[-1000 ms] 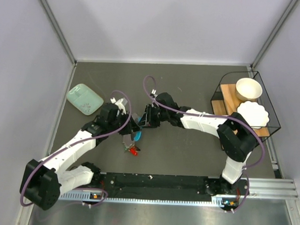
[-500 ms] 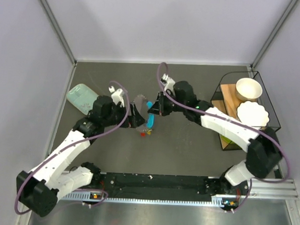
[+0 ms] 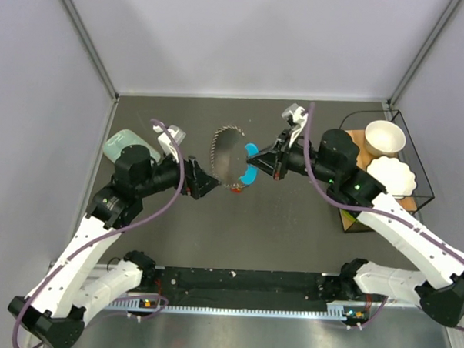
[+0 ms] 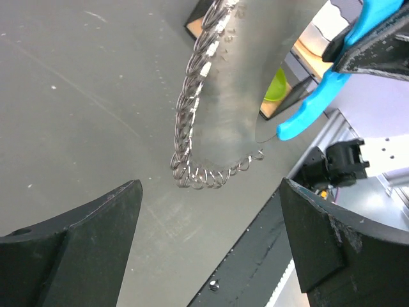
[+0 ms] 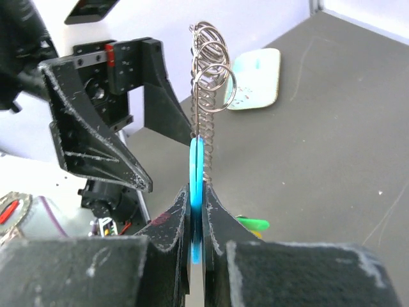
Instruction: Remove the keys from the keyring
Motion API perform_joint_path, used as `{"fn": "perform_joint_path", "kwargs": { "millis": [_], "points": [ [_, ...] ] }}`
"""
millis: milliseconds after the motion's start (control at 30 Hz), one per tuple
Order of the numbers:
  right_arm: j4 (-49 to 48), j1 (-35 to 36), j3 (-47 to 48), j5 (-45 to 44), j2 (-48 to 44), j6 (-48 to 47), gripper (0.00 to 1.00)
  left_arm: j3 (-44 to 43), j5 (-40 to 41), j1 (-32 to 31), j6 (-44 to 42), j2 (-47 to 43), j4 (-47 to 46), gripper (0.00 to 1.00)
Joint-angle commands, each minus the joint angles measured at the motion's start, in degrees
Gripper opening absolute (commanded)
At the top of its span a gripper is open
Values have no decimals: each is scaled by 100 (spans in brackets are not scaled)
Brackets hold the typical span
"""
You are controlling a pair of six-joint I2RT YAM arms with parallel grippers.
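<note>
1. The right end effector (image 5: pixel 197 214) pinches the blue loop of the keyring (image 3: pixel 228 154), aloft to the right of the mint-green box (image 3: pixel 124 145). That thin grip could slip.
2. The left end effector (image 3: pixel 208 182), spread, sits between box and keyring. Closing on the fan could twist it loose.
3. The keys (image 3: pixel 235 189) seemingly dangle underneath, mostly hidden.
4. The fan is held roughly flat, broad face up, loop pointing away from the box.

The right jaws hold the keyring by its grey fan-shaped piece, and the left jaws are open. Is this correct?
No. The right gripper has its jaws shut on the blue loop of the keyring, not the grey fan-shaped piece; the right wrist view shows it. The left jaws are open, as said.
</note>
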State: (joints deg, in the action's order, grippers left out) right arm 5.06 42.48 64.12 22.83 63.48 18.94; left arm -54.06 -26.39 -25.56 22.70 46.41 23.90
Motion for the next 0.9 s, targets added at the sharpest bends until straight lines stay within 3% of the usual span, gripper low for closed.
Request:
{"fn": "perform_joint_path", "kwargs": {
  "millis": [0,333,467,500,633,667,867],
  "points": [
    [-1163,-301,-259,1046,-406,248,0,-79,-998,25,-29,-176,-534,93],
    [-3562,-688,-997,2594,-319,1436,0,537,-1799,34,859,-159,-1853,85],
    [-5275,-1083,-1549,2929,-82,2524,0,712,-1940,34,850,-71,-2099,83],
    [-6001,-1171,-1621,2946,-3,3049,0,739,-1966,34,885,-71,-2178,80],
    [-6893,-1382,-1683,3271,401,3792,0,862,-2186,42,1254,-150,-2749,61],
    [-6904,-1391,-1683,3280,428,3810,0,888,-2247,34,1402,-159,-2890,51],
    [-6545,-1383,-1604,3210,410,3547,0,1064,-2643,34,1957,-115,-3479,29]
  ]
}}
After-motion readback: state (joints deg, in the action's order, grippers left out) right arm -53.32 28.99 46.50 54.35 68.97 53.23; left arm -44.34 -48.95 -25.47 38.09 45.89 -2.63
